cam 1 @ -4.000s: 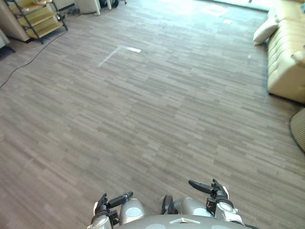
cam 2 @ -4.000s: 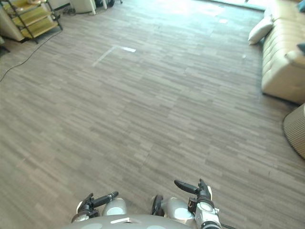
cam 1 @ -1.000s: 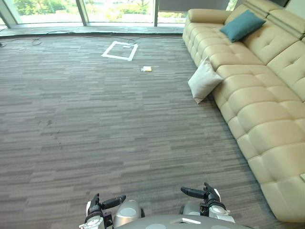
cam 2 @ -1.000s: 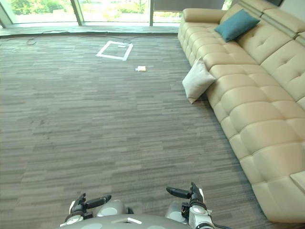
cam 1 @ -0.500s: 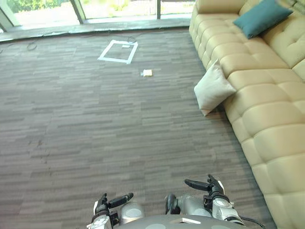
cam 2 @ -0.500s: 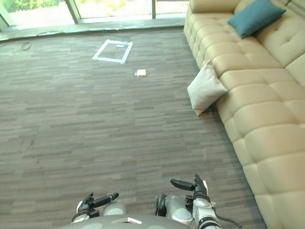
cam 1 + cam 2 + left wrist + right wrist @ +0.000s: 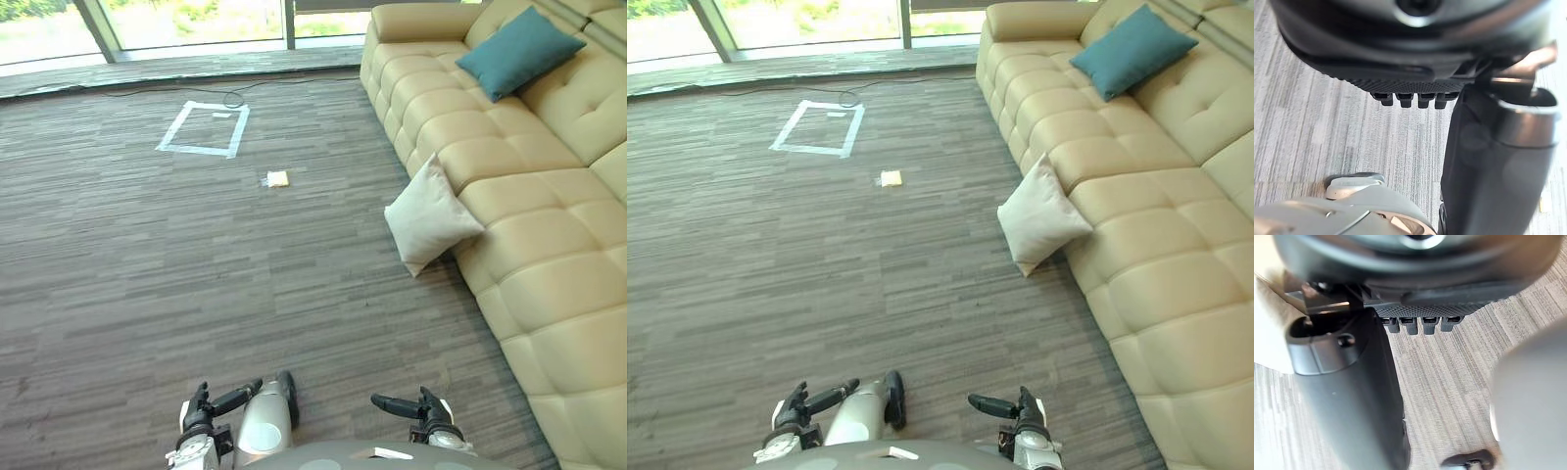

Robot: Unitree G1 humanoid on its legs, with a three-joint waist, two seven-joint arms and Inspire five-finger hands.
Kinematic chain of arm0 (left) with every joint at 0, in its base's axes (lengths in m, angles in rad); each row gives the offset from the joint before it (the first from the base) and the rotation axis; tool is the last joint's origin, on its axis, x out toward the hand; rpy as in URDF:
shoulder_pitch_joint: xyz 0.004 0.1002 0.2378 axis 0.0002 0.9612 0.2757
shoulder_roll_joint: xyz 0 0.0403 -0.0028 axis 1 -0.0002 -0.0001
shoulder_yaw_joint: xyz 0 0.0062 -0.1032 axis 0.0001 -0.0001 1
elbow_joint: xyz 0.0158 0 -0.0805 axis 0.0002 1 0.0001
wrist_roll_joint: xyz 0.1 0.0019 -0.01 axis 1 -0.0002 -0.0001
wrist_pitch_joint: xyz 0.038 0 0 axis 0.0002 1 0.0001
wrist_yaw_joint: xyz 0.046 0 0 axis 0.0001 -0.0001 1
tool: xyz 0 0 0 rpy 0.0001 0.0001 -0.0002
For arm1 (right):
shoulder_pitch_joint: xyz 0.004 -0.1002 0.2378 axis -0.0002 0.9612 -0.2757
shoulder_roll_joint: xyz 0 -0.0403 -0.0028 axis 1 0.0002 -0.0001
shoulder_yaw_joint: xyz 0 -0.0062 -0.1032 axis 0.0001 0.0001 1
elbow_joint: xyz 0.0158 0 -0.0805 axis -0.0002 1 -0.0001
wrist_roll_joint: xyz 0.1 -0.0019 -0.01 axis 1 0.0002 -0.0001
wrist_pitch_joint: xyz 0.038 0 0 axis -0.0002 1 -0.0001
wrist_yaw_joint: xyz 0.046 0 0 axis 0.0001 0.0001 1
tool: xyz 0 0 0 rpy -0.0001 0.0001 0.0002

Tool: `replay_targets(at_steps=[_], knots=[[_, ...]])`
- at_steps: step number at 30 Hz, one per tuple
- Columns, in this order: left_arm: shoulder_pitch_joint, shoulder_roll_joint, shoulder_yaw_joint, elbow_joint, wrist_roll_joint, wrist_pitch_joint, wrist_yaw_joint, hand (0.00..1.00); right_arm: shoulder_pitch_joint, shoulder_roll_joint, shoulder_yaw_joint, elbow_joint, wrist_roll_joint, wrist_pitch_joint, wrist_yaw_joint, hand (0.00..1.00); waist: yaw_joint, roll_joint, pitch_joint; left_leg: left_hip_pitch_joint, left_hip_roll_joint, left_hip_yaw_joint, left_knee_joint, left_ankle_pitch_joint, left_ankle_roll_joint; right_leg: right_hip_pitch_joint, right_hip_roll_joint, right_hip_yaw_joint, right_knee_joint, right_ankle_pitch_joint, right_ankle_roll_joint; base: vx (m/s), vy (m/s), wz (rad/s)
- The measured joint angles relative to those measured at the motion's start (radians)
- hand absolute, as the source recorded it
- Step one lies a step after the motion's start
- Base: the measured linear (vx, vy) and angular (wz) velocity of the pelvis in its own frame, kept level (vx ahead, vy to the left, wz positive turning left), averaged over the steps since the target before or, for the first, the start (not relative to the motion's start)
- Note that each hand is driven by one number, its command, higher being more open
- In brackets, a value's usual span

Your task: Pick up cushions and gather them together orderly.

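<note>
At the sofa's foot: an off-white square fabric cushion (image 7: pixel 429 217) is standing on one corner and leaning against the front of the long cream tufted leather sofa (image 7: pixel 549 284), its lowest corner touching the grey striped carpet floor (image 7: pixel 127 284).
Teal cushion: a teal square fabric cushion (image 7: pixel 519 51) is lying on the sofa farther along, propped from the seat up onto the backrest, well apart from the off-white cushion.
Left hand: the dark left hand (image 7: pixel 208 409) is hovering low over the carpet, well away from the sofa, with its fingers stretched out straight and carrying nothing.
Right hand: the dark right hand (image 7: pixel 423 409) is hanging level with the left, nearer the sofa's front edge but apart from it, with its fingers likewise extended and grasping nothing.
Both cushions: neither is touching a hand, and each is lying well ahead of the two hands.
Tape square: a white tape outline (image 7: pixel 203 129) is lying flat on the carpet, well out from the sofa's far end.
Yellow pad: a small pale yellow flat item (image 7: pixel 277 178) is lying on the carpet between the tape outline and the sofa, near the outline's corner.
</note>
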Motion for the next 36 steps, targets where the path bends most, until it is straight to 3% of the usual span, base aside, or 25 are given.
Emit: replay_targets(at_steps=[2, 3, 5, 7, 9, 10, 11, 12, 14, 16, 17, 18, 20, 22, 24, 28, 30, 31, 32, 33, 34, 36], knots=[[0.009, 0.000, -0.025, 0.005, 0.008, -0.001, 0.003, 1.00, 0.001, -0.009, 0.011, -0.012, -0.002, -0.022, 0.000, 1.00, -0.014, 0.016, 0.000, 0.125, 0.005, -0.001, -0.083, -0.022, -0.008, -0.082, 0.001, -0.093, -0.036, -0.032, -0.031, 0.58, 0.139, 0.05], [0.009, 0.000, -0.026, 0.005, 0.008, -0.001, 0.003, 1.00, 0.000, -0.009, 0.011, -0.012, -0.002, -0.022, 0.000, 1.00, -0.014, 0.017, 0.000, 0.128, 0.006, -0.001, -0.084, -0.022, -0.008, -0.084, 0.002, -0.094, -0.038, -0.032, -0.031, 0.55, 0.063, 0.04], [-0.003, 0.001, -0.050, 0.022, 0.009, -0.001, -0.003, 1.00, -0.029, -0.021, 0.020, -0.010, -0.012, -0.029, 0.001, 1.00, -0.025, 0.032, 0.005, 0.236, 0.025, 0.015, -0.191, -0.027, -0.038, -0.198, 0.038, -0.247, -0.294, -0.044, -0.040, 0.48, 0.001, -0.10], [-0.002, 0.001, -0.051, 0.032, 0.009, 0.000, -0.006, 1.00, -0.041, -0.021, 0.019, -0.011, -0.019, -0.028, 0.001, 1.00, -0.032, 0.036, 0.008, 0.298, 0.030, 0.031, -0.244, -0.033, -0.066, -0.246, 0.092, -0.291, -0.507, -0.001, -0.037, 0.50, -0.061, -0.17], [0.000, 0.007, -0.052, 0.046, 0.009, 0.001, -0.011, 1.00, -0.046, -0.015, 0.018, -0.012, -0.019, -0.028, 0.002, 1.00, -0.046, 0.030, 0.013, 0.351, 0.027, 0.033, -0.264, -0.057, -0.106, -0.249, 0.147, -0.282, -0.705, 0.111, -0.056, 0.64, -0.166, 0.05], [0.001, 0.006, -0.051, 0.058, 0.017, 0.002, -0.012, 1.00, -0.047, -0.014, 0.010, -0.014, -0.017, -0.027, 0.004, 1.00, -0.058, 0.028, 0.015, 0.392, 0.027, 0.022, -0.263, -0.076, -0.136, -0.230, 0.161, -0.244, -0.704, 0.260, -0.188, 0.70, -0.206, 0.12], [-0.008, -0.019, -0.048, 0.062, 0.018, 0.001, -0.011, 1.00, -0.057, -0.022, 0.001, -0.020, -0.022, -0.027, 0.006, 1.00, -0.056, 0.059, 0.019, 0.410, 0.061, 0.025, -0.243, -0.077, -0.144, -0.228, 0.178, -0.249, -0.650, 0.208, -0.189, 0.47, -0.134, 0.12], [-0.008, -0.025, -0.045, 0.056, 0.018, 0.000, -0.011, 1.00, -0.056, -0.021, -0.003, -0.023, -0.022, -0.027, 0.004, 1.00, -0.057, 0.068, 0.017, 0.408, 0.070, 0.024, -0.212, -0.076, -0.147, -0.225, 0.181, -0.253, -0.631, 0.174, -0.188, 0.59, -0.205, -0.01], [-0.008, -0.041, -0.018, 0.039, 0.020, 0.000, -0.020, 1.00, -0.052, -0.024, -0.011, -0.045, -0.022, -0.019, 0.005, 1.00, -0.063, 0.091, 0.018, 0.335, 0.140, -0.001, 0.026, -0.064, -0.172, -0.184, 0.211, -0.262, -0.609, 0.097, -0.193, 0.67, -0.299, 0.02], [-0.004, -0.063, 0.042, 0.010, 0.020, 0.000, -0.023, 1.00, -0.035, -0.024, -0.010, -0.064, -0.022, -0.012, 0.004, 1.00, -0.060, 0.102, 0.021, 0.203, 0.210, -0.090, 0.368, 0.004, -0.201, -0.118, 0.255, -0.255, -0.638, 0.062, -0.197, 0.47, -0.221, -0.20], [0.000, -0.073, 0.068, -0.007, 0.019, -0.001, -0.024, 1.00, -0.030, -0.024, -0.005, -0.063, -0.021, -0.009, 0.000, 1.00, -0.060, 0.105, 0.021, 0.123, 0.243, -0.123, 0.574, 0.010, -0.215, -0.064, 0.286, -0.238, -0.664, 0.044, -0.198, 0.41, -0.143, -0.44], [0.001, -0.074, 0.080, -0.021, 0.019, 0.000, -0.024, 1.00, -0.026, -0.023, 0.000, -0.061, -0.020, -0.009, -0.001, 1.00, -0.057, 0.100, 0.023, 0.058, 0.258, -0.128, 0.679, -0.005, -0.218, -0.010, 0.306, -0.215, -0.694, 0.031, -0.198, 0.40, -0.117, -0.51], [0.002, -0.068, 0.080, -0.037, 0.017, -0.001, -0.024, 1.00, -0.019, -0.016, 0.000, -0.061, -0.019, -0.007, 0.000, 1.00, -0.043, 0.087, 0.022, -0.003, 0.258, -0.103, 0.674, -0.033, -0.194, 0.038, 0.316, -0.178, -0.727, 0.022, -0.192, 0.29, -0.046, -0.61], [0.002, -0.072, 0.081, -0.063, 0.016, -0.002, -0.023, 1.00, -0.016, -0.014, -0.001, -0.057, -0.019, -0.003, -0.001, 1.00, -0.017, 0.075, 0.026, -0.067, 0.245, -0.077, 0.558, -0.071, -0.163, 0.082, 0.317, -0.124, -0.751, 0.017, -0.183, 0.38, 0.033, -0.83], [0.001, -0.075, 0.085, -0.072, 0.013, -0.003, -0.023, 1.00, -0.015, -0.012, -0.001, -0.056, -0.019, 0.011, -0.007, 1.00, -0.004, 0.071, 0.029, -0.135, 0.215, -0.090, 0.437, -0.094, -0.161, 0.123, 0.303, -0.074, -0.763, 0.008, -0.168, 0.31, 0.086, -0.71], [0.008, -0.085, 0.106, -0.066, -0.003, -0.007, -0.010, 1.00, -0.015, -0.009, 0.012, -0.051, -0.020, 0.013, -0.010, 1.00, 0.010, 0.067, 0.031, -0.187, 0.101, -0.195, 0.153, -0.070, -0.172, 0.181, 0.255, 0.046, -0.774, -0.042, -0.114, 0.33, 0.220, -0.78], [0.027, -0.096, 0.106, -0.060, -0.027, -0.008, -0.009, 1.00, -0.008, -0.012, 0.027, -0.051, -0.020, 0.013, -0.012, 1.00, 0.024, 0.078, 0.010, -0.178, 0.088, -0.242, 0.070, -0.036, -0.155, 0.176, 0.251, 0.113, -0.729, -0.095, -0.079, 0.45, 0.389, -1.16], [0.047, -0.095, 0.106, -0.058, -0.034, -0.007, -0.008, 1.00, 0.005, -0.011, 0.040, -0.050, -0.020, 0.013, -0.016, 1.00, 0.032, 0.079, -0.015, -0.164, 0.089, -0.226, 0.086, 0.035, -0.130, 0.173, 0.241, 0.160, -0.680, -0.136, -0.052, 0.43, 0.362, -1.18], [0.057, -0.088, 0.112, -0.059, -0.041, -0.007, -0.005, 1.00, 0.022, -0.001, 0.040, -0.050, -0.021, 0.014, -0.017, 1.00, 0.038, 0.053, -0.034, -0.149, 0.084, -0.184, 0.114, 0.022, -0.123, 0.159, 0.210, 0.182, -0.622, -0.152, -0.030, 0.43, 0.355, -0.97], [0.059, -0.083, 0.112, -0.058, -0.040, -0.006, -0.004, 1.00, 0.028, 0.005, 0.040, -0.051, -0.021, 0.014, -0.016, 1.00, 0.040, 0.046, -0.042, -0.143, 0.079, -0.170, 0.114, 0.012, -0.117, 0.145, 0.200, 0.184, -0.590, -0.153, -0.023, 0.41, 0.340, -0.90], [0.059, -0.064, 0.111, -0.048, -0.037, -0.003, -0.001, 1.00, 0.031, 0.024, 0.045, -0.052, -0.021, 0.015, -0.015, 1.00, 0.042, 0.015, -0.063, -0.111, 0.071, -0.116, 0.108, -0.017, -0.102, 0.081, 0.165, 0.180, -0.464, -0.142, 0.002, 0.31, 0.253, -0.74], [0.052, -0.050, 0.107, -0.015, -0.034, 0.002, 0.001, 1.00, 0.022, 0.041, 0.044, -0.056, -0.021, 0.013, -0.012, 1.00, 0.039, 0.008, -0.063, -0.048, 0.069, -0.069, 0.101, -0.053, -0.084, 0.011, 0.122, 0.144, -0.287, -0.099, 0.046, 0.35, 0.272, -0.83]])
